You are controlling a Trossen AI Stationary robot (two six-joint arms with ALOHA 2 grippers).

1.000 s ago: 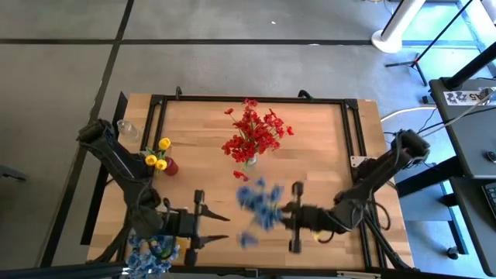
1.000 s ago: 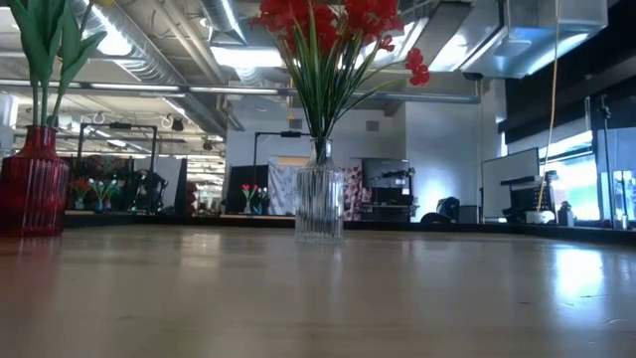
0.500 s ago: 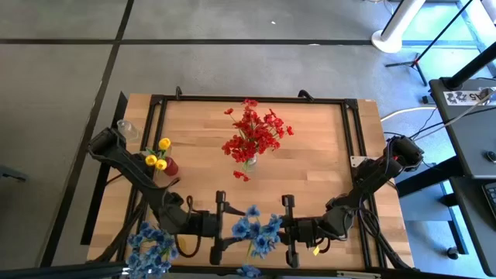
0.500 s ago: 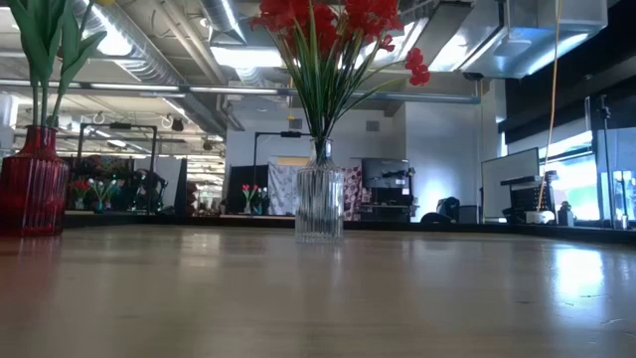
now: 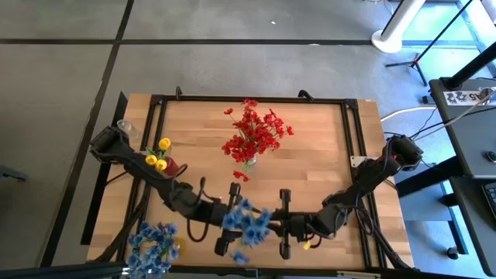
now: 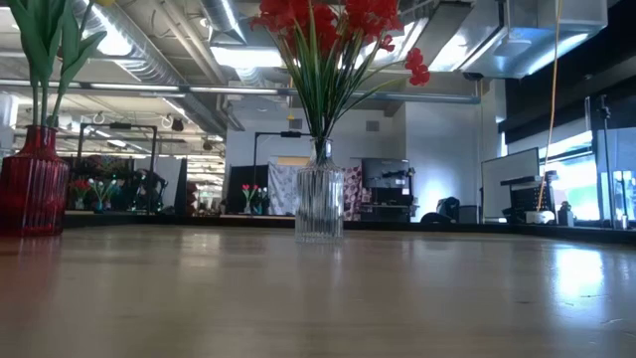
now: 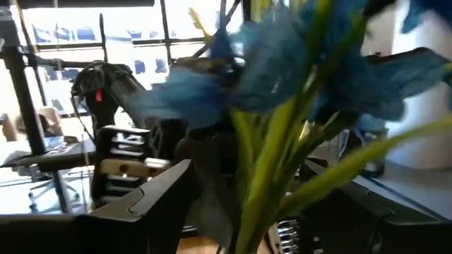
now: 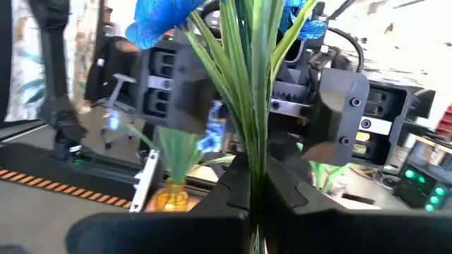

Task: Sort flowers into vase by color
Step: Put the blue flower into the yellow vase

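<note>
Two grippers (left (image 5: pixel 230 219) open), one blue spray (image 5: pixel 246 223) between; three vases

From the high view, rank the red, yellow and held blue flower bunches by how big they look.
1. Red flowers, widest spread.
2. Held blue flowers, between the two end effectors, blurred, so its outline is unsure.
3. Yellow flowers, clearly the smallest.

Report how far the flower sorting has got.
Done: red flowers stand in the clear vase, yellow flowers in the red vase, and blue flowers sit at the table's near left corner. In hand: the right gripper is shut on a blue spray, and the open left gripper is at it. Left: getting that spray to the other blue ones.
</note>
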